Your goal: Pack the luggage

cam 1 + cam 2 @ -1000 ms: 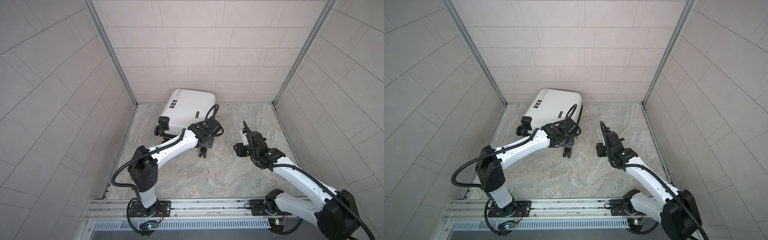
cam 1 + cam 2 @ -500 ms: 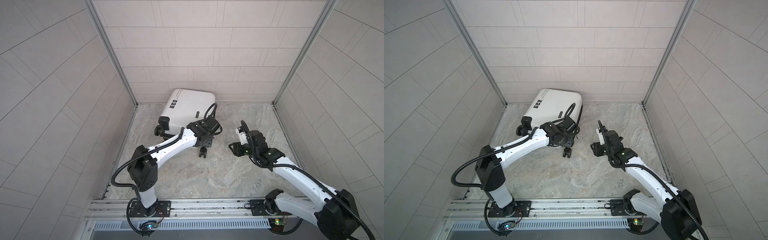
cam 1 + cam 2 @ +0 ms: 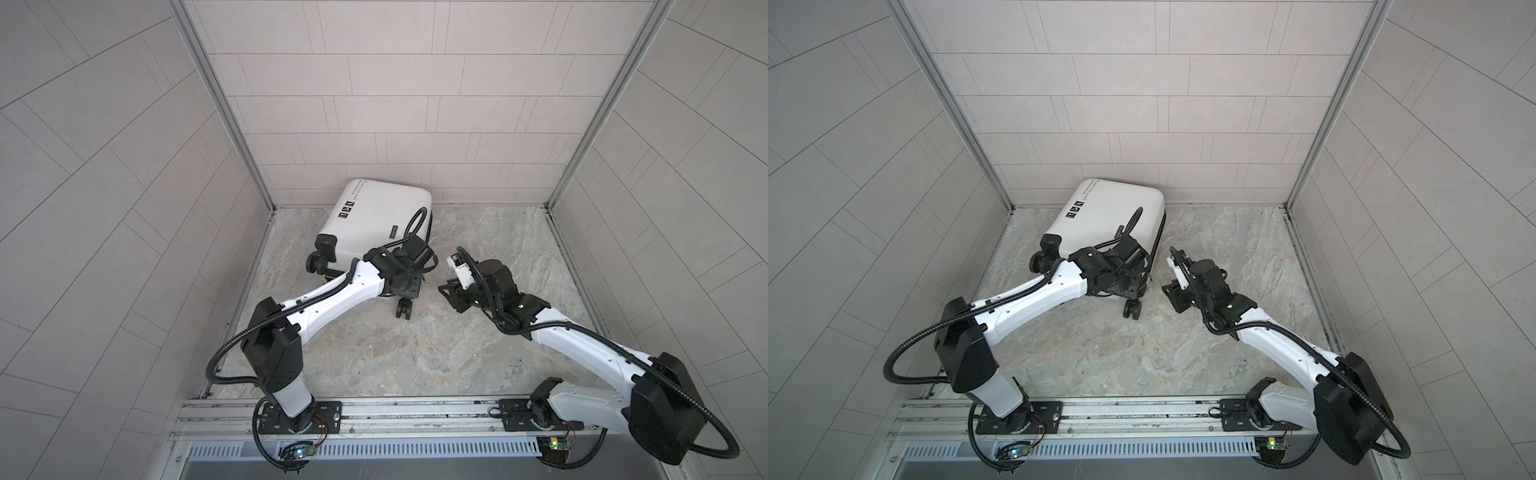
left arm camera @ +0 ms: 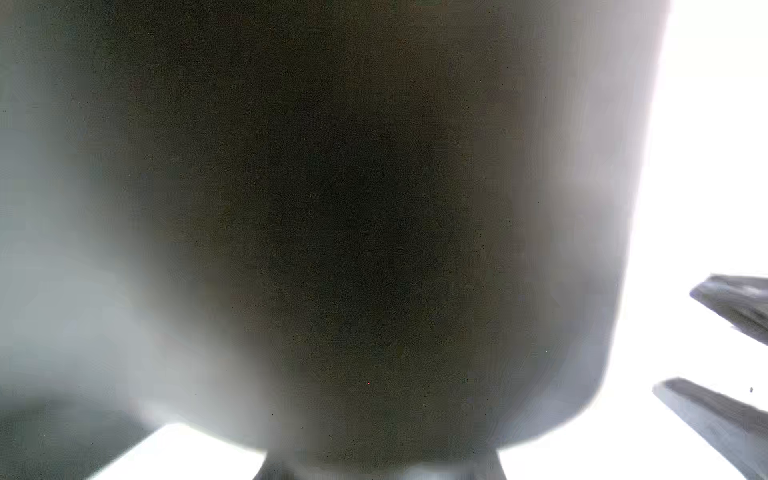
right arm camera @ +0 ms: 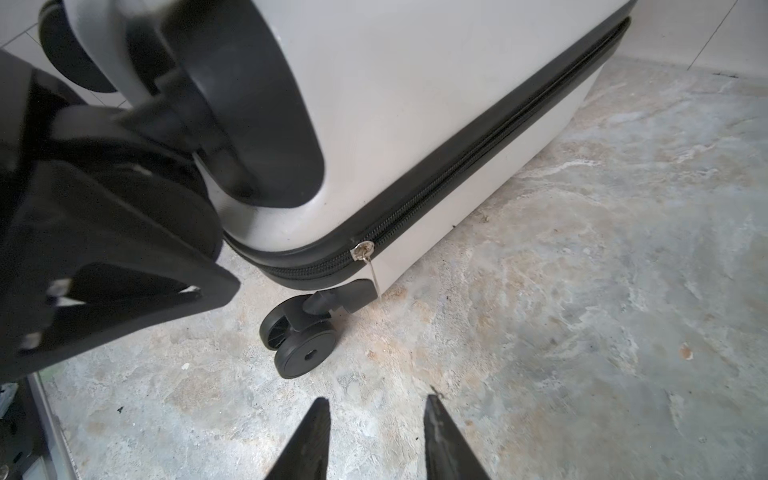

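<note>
The luggage [image 3: 376,216] is a white hard-shell suitcase, zipped shut, lying tilted at the back wall in both top views [image 3: 1113,214]. My left gripper [image 3: 415,266] sits over its near corner by an upper wheel, also seen in a top view [image 3: 1133,270]. The left wrist view is a dark blur, but its jaw tips show at the right edge. My right gripper [image 5: 377,399] is open over bare floor, a short way from the lower wheel [image 5: 305,349]. The black zipper trim [image 5: 478,153] carries a silver slider [image 5: 362,249] at the corner. The right gripper [image 3: 444,289] stands right of the suitcase.
Tiled walls [image 3: 415,104] close in the back and both sides of the marbled floor [image 3: 415,353]. The suitcase's far-side wheel [image 3: 318,262] is near the left wall. A metal rail [image 3: 415,409] with both arm bases runs along the front.
My right gripper has moved left toward the suitcase's lower wheel. The left gripper has stayed at the suitcase's corner.
</note>
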Motion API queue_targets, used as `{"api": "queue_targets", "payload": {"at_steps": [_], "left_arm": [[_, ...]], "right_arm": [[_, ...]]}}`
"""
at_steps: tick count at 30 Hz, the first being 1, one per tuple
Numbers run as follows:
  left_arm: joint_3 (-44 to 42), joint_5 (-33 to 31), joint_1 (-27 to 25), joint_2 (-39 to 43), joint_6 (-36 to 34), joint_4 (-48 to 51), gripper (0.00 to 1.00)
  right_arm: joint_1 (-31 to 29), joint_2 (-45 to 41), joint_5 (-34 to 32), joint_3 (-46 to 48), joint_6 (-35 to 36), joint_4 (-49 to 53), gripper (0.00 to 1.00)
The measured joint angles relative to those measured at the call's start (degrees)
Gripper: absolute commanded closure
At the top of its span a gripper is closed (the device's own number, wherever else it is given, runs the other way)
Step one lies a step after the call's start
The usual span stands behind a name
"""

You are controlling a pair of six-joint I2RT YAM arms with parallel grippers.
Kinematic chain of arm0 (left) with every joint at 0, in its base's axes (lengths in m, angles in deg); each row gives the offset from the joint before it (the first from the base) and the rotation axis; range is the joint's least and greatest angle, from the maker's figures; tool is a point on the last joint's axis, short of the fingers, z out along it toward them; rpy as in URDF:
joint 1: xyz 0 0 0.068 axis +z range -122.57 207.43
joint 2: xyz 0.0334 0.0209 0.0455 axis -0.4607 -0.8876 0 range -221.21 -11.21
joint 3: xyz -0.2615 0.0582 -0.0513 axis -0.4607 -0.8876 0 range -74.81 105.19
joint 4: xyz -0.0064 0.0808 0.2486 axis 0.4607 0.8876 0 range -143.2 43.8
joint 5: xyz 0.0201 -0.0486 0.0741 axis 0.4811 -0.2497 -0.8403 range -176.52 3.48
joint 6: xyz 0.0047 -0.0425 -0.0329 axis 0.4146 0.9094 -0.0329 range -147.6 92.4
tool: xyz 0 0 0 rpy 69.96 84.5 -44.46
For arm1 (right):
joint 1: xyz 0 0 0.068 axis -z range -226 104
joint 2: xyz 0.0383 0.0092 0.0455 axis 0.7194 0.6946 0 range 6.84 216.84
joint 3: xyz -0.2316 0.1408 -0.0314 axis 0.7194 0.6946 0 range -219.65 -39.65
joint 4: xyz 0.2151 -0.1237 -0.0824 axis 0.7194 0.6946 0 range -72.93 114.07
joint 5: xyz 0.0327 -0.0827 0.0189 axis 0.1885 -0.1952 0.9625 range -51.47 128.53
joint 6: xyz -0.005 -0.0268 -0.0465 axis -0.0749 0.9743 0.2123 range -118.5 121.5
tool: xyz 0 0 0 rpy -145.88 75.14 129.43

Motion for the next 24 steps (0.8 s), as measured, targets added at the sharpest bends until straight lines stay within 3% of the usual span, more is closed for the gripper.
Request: {"api": "queue_targets", "payload": {"at_steps": [9,24], "left_arm": [[-5.27,1.07,-0.11,7.04,-0.63,2.1,1.0],[-8.83,1.4,-0.55,12.96,-0.83,3.58,1.0]], "right_arm": [[-1.73,9.6,3.58,-1.01,1.4,-4.81,0.62],[-6.49,16.15,7.26,-4.85,3.08,-10.95,0.64]]}}
